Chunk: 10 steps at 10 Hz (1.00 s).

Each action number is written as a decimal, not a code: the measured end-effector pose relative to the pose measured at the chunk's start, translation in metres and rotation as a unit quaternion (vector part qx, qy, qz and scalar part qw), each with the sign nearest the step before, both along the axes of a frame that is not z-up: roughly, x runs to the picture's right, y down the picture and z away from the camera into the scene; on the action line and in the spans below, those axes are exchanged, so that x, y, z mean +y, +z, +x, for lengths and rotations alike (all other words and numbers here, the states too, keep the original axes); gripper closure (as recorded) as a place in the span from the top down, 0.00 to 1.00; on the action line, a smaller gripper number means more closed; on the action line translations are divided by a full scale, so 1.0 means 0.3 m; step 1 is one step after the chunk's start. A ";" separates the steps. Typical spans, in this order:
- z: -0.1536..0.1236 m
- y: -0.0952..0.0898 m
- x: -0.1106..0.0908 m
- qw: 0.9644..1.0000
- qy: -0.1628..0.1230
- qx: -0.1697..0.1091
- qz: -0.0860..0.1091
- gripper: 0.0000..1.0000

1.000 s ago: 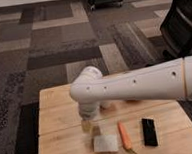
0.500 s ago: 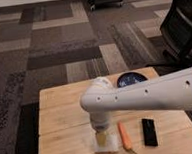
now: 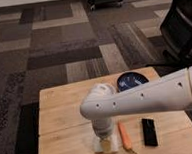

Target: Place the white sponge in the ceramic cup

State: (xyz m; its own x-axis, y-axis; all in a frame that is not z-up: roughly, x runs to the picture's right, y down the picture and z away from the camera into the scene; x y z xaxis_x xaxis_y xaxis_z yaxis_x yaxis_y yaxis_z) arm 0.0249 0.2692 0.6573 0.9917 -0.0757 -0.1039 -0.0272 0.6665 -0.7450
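The white sponge [image 3: 101,147] lies flat on the wooden table [image 3: 62,119] near its front edge. My gripper [image 3: 106,141] hangs straight down from the white arm [image 3: 151,97] and hovers well above the sponge, covering most of it. The ceramic cup is not visible; it may be behind the arm.
An orange carrot [image 3: 125,135] lies just right of the sponge. A black flat rectangle [image 3: 149,132] lies further right. A dark blue round plate [image 3: 131,80] sits at the table's back right. A dark chair [image 3: 183,24] stands on the carpet at the right.
The arm has swung right and toward the front edge, and the gripper has come down a little, still well above the sponge. The blue plate, hidden before, now shows.
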 end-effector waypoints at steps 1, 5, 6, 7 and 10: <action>-0.005 0.013 0.013 1.000 -0.005 -0.003 0.003 0.65; -0.010 0.067 0.034 0.999 -0.006 -0.001 0.039 0.65; -0.014 0.074 0.044 0.999 -0.004 -0.003 0.042 0.65; -0.017 0.081 0.059 0.999 -0.001 -0.004 0.045 0.65; -0.004 0.108 0.088 0.998 -0.001 -0.003 0.057 0.65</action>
State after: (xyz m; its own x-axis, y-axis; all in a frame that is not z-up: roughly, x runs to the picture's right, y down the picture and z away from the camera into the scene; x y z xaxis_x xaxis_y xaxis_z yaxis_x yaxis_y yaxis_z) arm 0.0238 0.2956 0.6895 0.9923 -0.0649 -0.1057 -0.0219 0.7473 -0.6641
